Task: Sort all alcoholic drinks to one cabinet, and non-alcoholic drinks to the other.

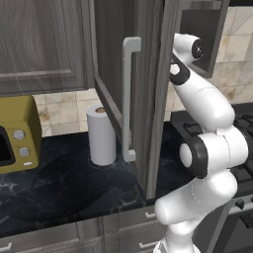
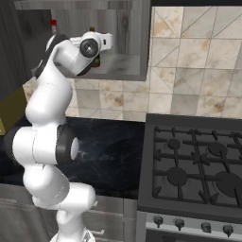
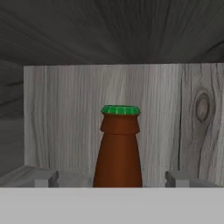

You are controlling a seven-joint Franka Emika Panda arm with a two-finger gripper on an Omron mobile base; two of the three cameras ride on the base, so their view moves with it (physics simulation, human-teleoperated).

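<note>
A brown bottle with a green cap (image 3: 119,148) stands upright on the cabinet shelf, close to the pale wooden back wall. My gripper (image 3: 109,177) is open, with one fingertip (image 3: 37,177) well to each side of the bottle and a clear gap on both sides. In the right base view the hand (image 2: 100,43) reaches into the upper cabinet (image 2: 123,64), and the dark bottle (image 2: 96,60) shows just under it. A small red cap (image 2: 53,22) peeks out behind the arm, further left in the cabinet.
The open cabinet door (image 1: 133,99) hangs to the left of the arm. A paper towel roll (image 1: 101,134) and a yellow toaster oven (image 1: 15,141) stand on the dark counter. A gas stove (image 2: 194,165) lies to the right.
</note>
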